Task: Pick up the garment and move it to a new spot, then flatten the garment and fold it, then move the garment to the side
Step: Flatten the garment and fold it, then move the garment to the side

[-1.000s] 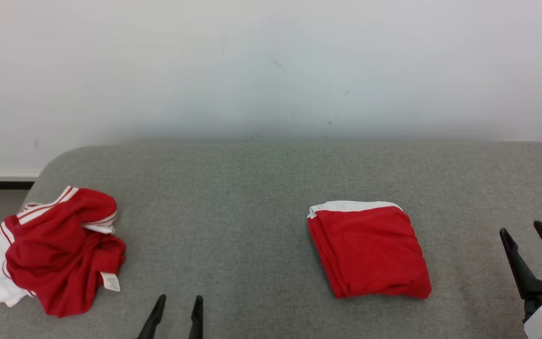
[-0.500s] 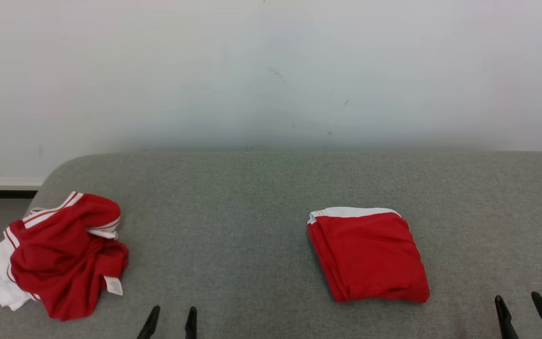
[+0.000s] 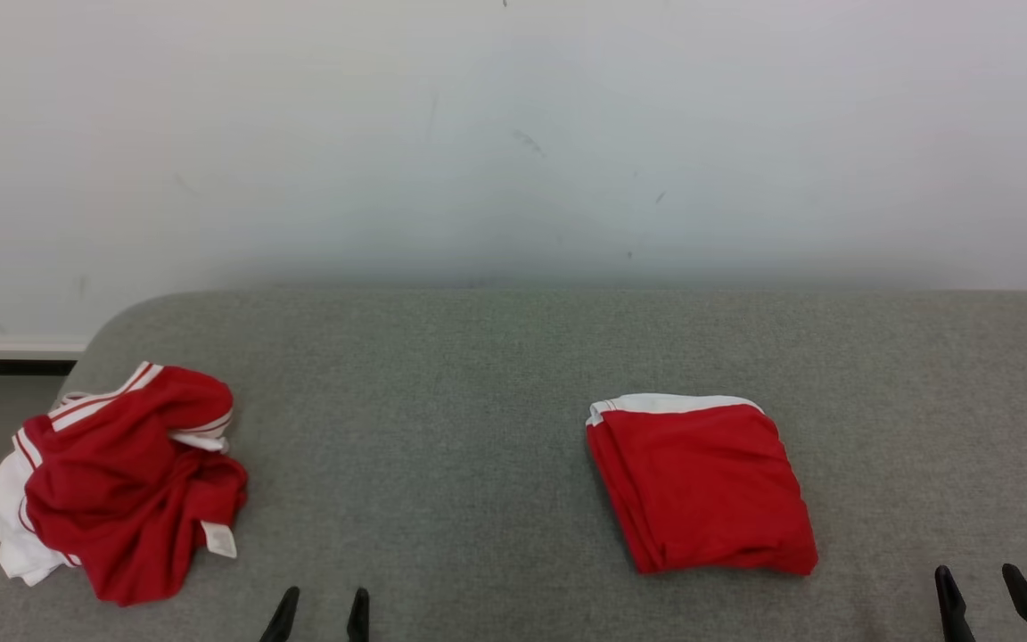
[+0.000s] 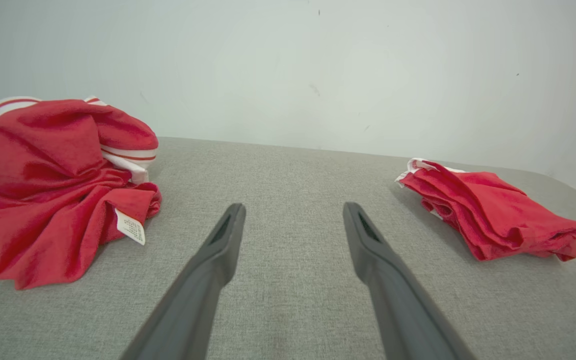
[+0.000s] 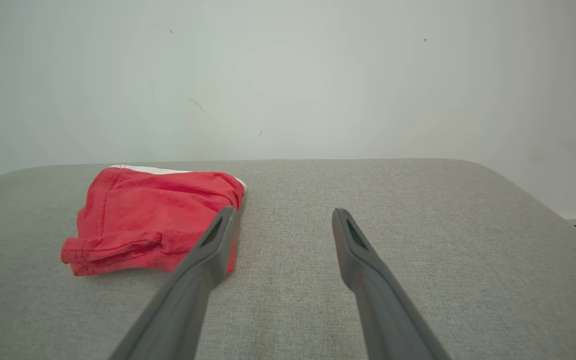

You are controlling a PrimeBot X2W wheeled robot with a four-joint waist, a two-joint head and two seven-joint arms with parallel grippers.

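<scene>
grey woven tabletop [image 3: 496, 392], folded red garment [image 3: 701, 486]

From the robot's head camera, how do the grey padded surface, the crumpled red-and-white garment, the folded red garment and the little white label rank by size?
1. grey padded surface
2. crumpled red-and-white garment
3. folded red garment, only somewhat smaller
4. little white label on the crumpled garment

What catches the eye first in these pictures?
A crumpled red-and-white cloth garment lies at the left edge of the grey fabric-covered table, and a neatly folded red cloth garment with a white band lies right of centre. The left hand and the right hand hover open at the near edge, empty.
</scene>
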